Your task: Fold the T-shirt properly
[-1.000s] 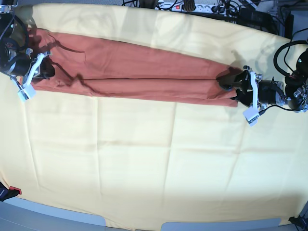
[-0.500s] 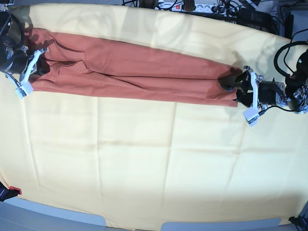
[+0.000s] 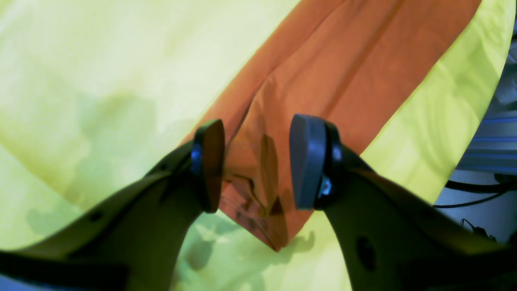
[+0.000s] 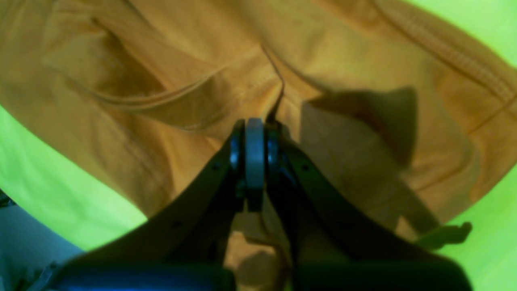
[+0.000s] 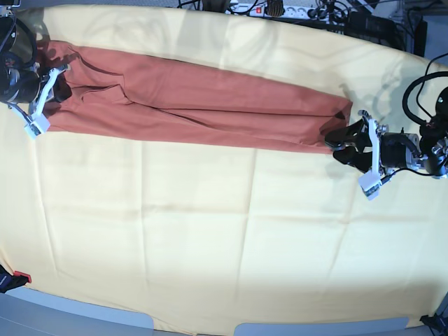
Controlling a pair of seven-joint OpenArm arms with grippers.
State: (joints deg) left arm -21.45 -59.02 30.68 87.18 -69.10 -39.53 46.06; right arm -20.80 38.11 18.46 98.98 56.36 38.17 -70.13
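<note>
The rust-orange T-shirt (image 5: 196,101) lies folded into a long narrow strip across the far part of the pale yellow cloth (image 5: 224,231). My right gripper (image 5: 59,85) is at the strip's left end. In the right wrist view it (image 4: 255,125) is shut, and a crease of the T-shirt (image 4: 161,60) runs into its tips. My left gripper (image 5: 341,145) stands open just off the strip's right end. In the left wrist view its fingers (image 3: 258,133) stand apart above the end corner of the T-shirt (image 3: 343,60), which lies flat on the cloth.
A power strip (image 5: 280,8) and cables lie beyond the table's back edge. A small red item (image 5: 21,278) sits at the front left corner. The yellow cloth covers the whole table in front of the strip.
The right gripper has shifted the folds at the shirt's left end. The left gripper has moved a little toward the front and to the right.
</note>
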